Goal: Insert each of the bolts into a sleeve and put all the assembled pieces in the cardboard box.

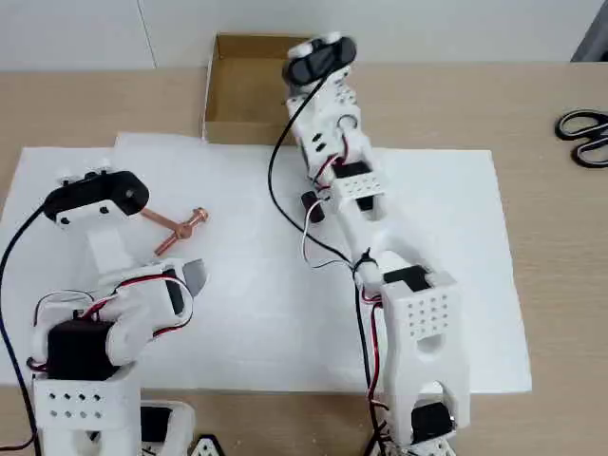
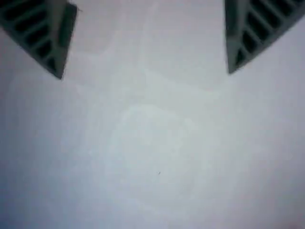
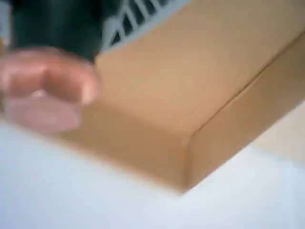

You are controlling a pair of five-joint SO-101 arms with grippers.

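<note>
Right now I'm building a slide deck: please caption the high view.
Right arm stretched to the cardboard box; left claw open over the white sheet near two crossed copper pieces.

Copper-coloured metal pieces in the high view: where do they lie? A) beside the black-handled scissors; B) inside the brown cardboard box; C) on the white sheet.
C: the copper-coloured metal pieces lie on the white sheet, apart from the brown cardboard box and the black-handled scissors.

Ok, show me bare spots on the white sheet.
Free: the white sheet between the two arms, and from the right arm toward the scissors. Crowded: crossed copper parts by the left arm; the cardboard box, under the right pincer holding a copper piece.
</note>
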